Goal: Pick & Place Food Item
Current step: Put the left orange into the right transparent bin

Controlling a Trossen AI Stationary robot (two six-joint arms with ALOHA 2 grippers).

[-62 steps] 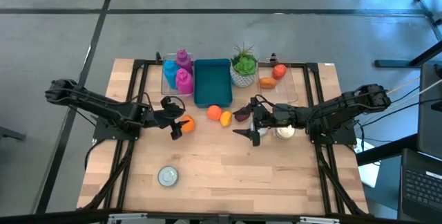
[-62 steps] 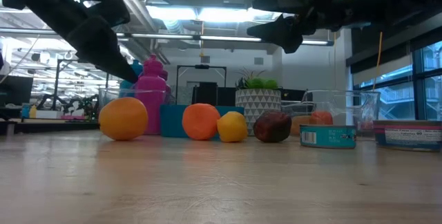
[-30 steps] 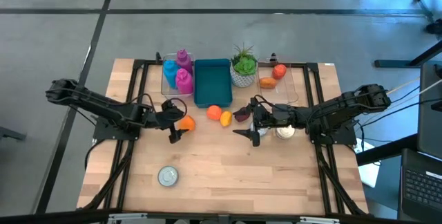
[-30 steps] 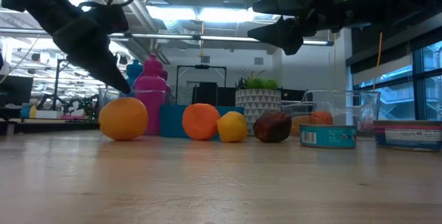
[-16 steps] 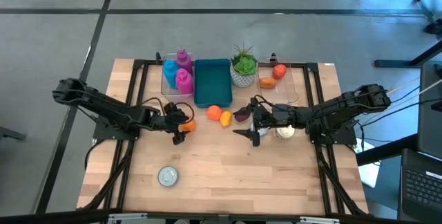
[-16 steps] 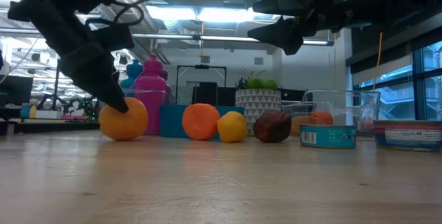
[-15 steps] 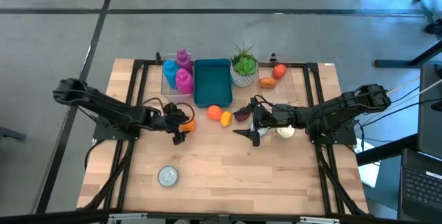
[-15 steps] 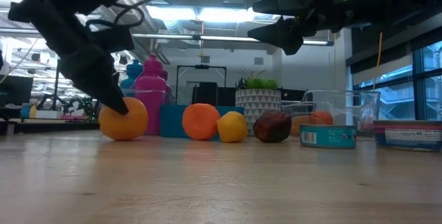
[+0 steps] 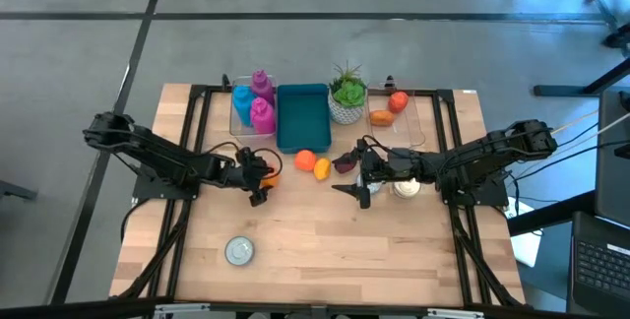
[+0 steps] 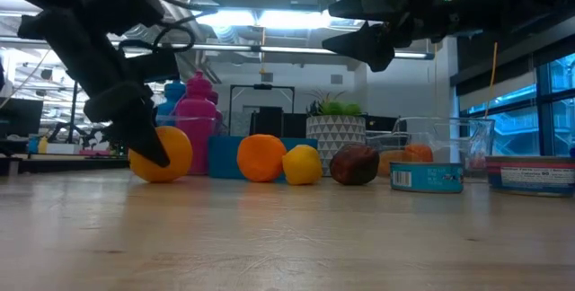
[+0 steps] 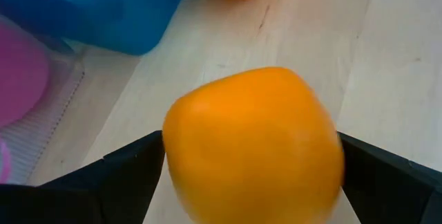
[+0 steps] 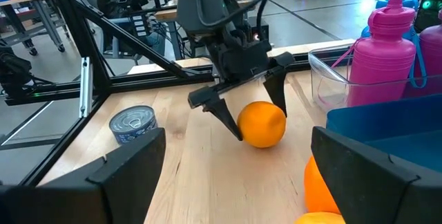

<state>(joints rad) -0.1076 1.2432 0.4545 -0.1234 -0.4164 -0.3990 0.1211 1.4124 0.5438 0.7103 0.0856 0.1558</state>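
- The wooden table (image 9: pixel 325 250) carries everything; I'll place things from the blue bin (image 9: pixel 301 122) at its back middle.
- The left arm reaches in from the table's left side, and its left gripper (image 9: pixel 260 178) sits down at the board, out in front of the bin and off its left front corner.
- The right arm comes in from the opposite side; its right gripper (image 9: pixel 356 183) hangs above the board in front of the bin's right corner, fingers spread, holding nothing, seemingly waiting.
- The orange (image 10: pixel 162 153) rests on the wood just in front-left of the bin, apart from the 2 other fruits by the bin's front edge.
- The relation that matters: the orange lies squarely between the left gripper's 2 spread fingers (image 11: pixel 124 175), 1 on each flank, at fruit height. Whether they touch its skin I cannot tell; it does not look squeezed.
- The left arm is plainly the nearer one; the right is well apart from this fruit.
- The orange is nearly round, so it has no real long axis and points nowhere; any grip angle across its middle should do.
- My guess is the next move is simply to close, then lift.
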